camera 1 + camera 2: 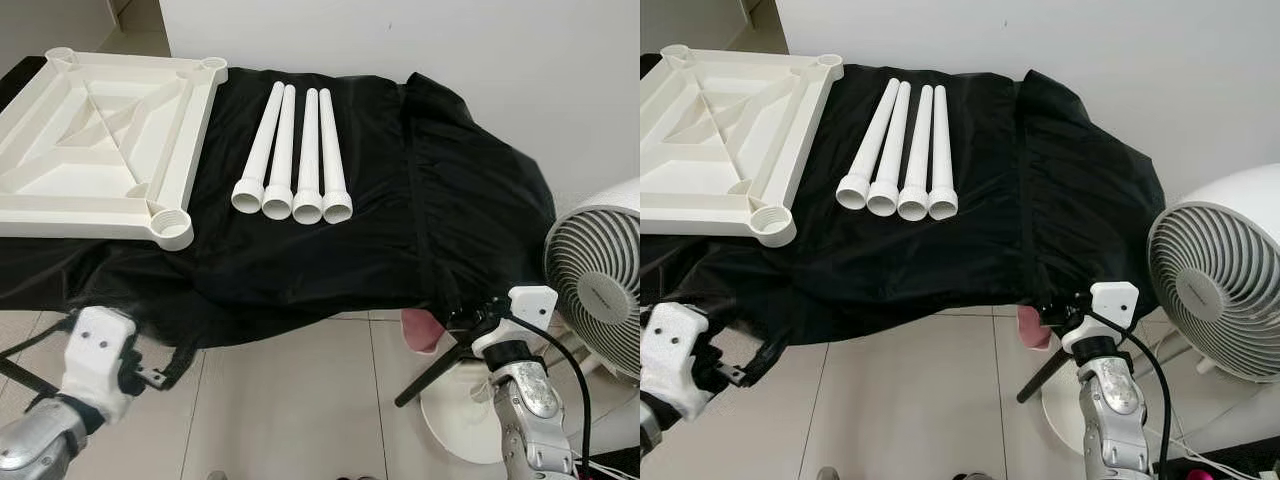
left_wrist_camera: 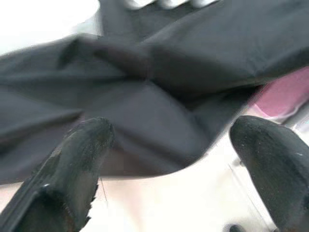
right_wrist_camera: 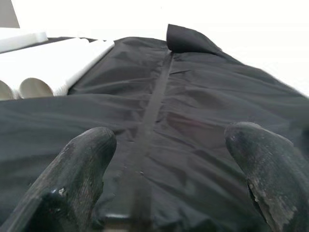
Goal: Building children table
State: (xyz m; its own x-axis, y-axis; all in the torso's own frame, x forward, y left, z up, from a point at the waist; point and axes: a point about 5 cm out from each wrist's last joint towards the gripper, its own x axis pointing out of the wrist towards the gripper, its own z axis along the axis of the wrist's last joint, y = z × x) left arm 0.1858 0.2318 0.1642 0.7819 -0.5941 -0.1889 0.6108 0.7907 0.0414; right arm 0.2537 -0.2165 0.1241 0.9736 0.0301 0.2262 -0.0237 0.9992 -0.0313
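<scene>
A white square tabletop (image 1: 60, 190) lies upside down on the black cloth (image 1: 400, 200) at the far left, with round sockets at its corners. Beside it lie several white tube legs (image 1: 295, 150) side by side, open ends toward me. My left gripper (image 2: 174, 130) is open, low at the cloth's hanging front edge, below the tabletop's near corner (image 1: 172, 226). At the cloth's front right corner my right gripper (image 3: 171, 133) is open too, and it faces across the cloth toward the back wall, with the legs (image 3: 48, 72) off to the left. Neither holds anything.
A white fan (image 1: 600, 270) stands close on the right, with a round white base (image 1: 450, 410) and a thin black strut (image 1: 430, 375) on the floor near my right arm. Something pink (image 1: 420, 330) shows under the cloth's edge. A white wall runs behind.
</scene>
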